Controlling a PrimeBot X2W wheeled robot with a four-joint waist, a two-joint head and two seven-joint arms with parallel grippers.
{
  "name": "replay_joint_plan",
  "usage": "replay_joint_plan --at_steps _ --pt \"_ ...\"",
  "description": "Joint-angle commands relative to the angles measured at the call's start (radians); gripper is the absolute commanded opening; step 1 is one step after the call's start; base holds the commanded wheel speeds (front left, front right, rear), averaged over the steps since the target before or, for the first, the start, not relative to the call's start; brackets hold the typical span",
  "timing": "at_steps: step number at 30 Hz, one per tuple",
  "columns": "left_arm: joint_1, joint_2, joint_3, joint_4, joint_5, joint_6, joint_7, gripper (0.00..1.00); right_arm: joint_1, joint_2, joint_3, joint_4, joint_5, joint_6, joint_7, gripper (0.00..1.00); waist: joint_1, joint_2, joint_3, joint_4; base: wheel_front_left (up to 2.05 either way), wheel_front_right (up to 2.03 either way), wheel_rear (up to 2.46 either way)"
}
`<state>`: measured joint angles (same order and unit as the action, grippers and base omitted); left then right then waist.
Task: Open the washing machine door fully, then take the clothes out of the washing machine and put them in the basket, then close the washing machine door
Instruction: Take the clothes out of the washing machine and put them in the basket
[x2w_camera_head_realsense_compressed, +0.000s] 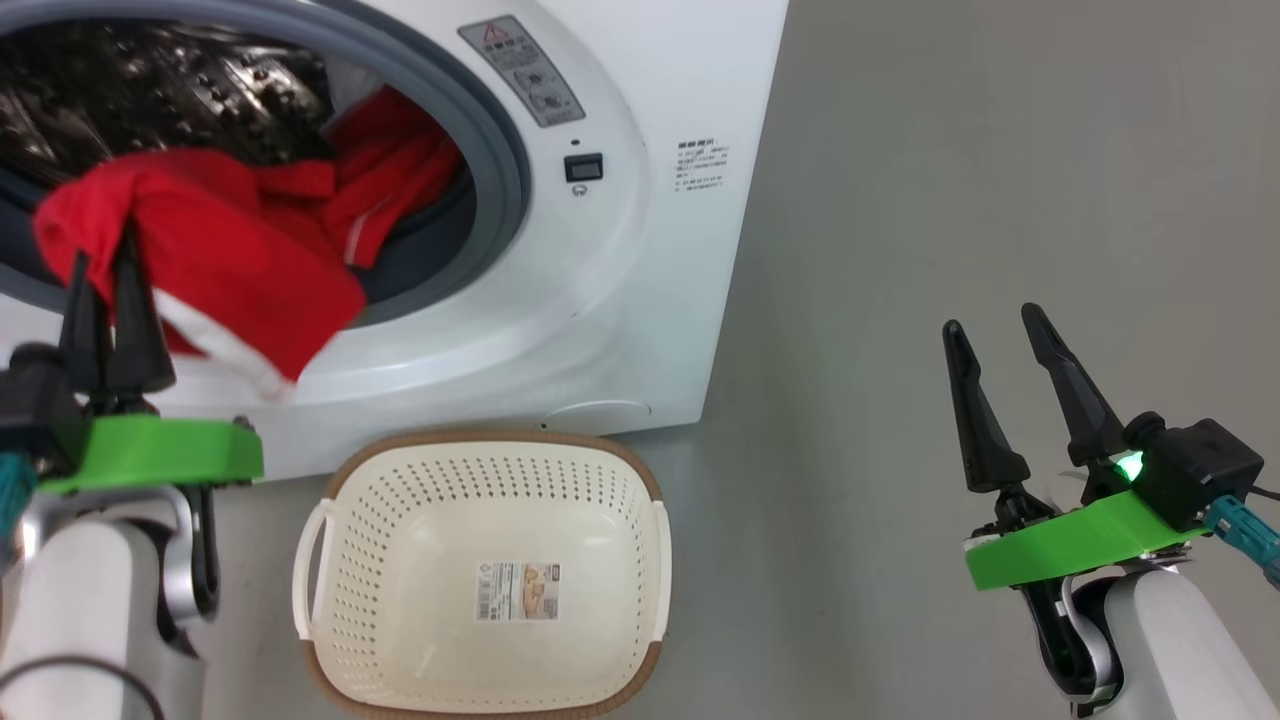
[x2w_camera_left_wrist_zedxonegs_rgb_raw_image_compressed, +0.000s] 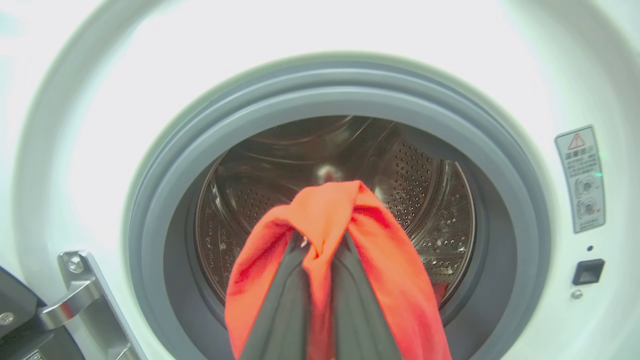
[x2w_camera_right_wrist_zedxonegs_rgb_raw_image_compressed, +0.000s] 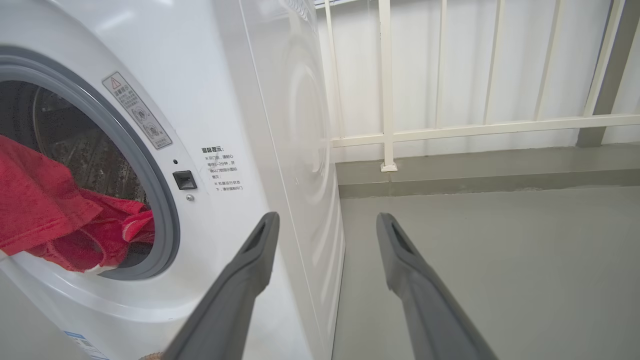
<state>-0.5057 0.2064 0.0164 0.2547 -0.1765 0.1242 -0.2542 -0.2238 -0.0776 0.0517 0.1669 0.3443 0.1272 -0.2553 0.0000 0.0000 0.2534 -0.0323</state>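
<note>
Red clothes (x2w_camera_head_realsense_compressed: 230, 250) hang pinched in the shut left gripper (x2w_camera_head_realsense_compressed: 103, 250): the unloading step. Next, swing them to the basket (x2w_camera_head_realsense_compressed: 500, 437) at five o'clock. The right gripper (x2w_camera_head_realsense_compressed: 990, 318) gapes empty.

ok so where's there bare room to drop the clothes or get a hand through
The basket is bare inside but for its paper label. Grey floor between the washing machine and the open right gripper is free too. Crowded: the drum's lower lip, where red clothes drape out and the left gripper is shut on them.
</note>
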Motion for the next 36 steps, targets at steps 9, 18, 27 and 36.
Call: replay_joint_plan --at_steps 9,18,27,36 --pt "0.172 0.001 0.017 -0.314 0.022 0.016 -0.008 0.0 0.033 0.009 0.011 -0.025 0.014 0.003 -0.006 1.0 0.0 0.0 -0.063 -0.004 0.0 0.0 0.0" --pt "0.281 -0.06 -0.038 -0.354 -0.03 0.001 0.042 0.0 0.041 0.012 -0.002 -0.039 0.01 0.003 -0.006 1.0 0.0 0.0 -0.039 0.018 0.0 0.0 0.0" --pt "0.25 -0.097 -0.072 -0.047 -0.087 -0.042 0.019 0.0 0.006 0.008 0.019 -0.042 0.005 0.003 -0.006 1.0 0.0 0.0 0.041 0.013 0.0 0.0 0.0" --pt "0.099 -0.125 -0.068 0.371 -0.163 -0.122 -0.002 0.0 -0.041 0.008 0.045 -0.044 0.006 0.003 -0.006 1.0 0.0 0.0 0.119 -0.017 0.0 0.0 0.0"
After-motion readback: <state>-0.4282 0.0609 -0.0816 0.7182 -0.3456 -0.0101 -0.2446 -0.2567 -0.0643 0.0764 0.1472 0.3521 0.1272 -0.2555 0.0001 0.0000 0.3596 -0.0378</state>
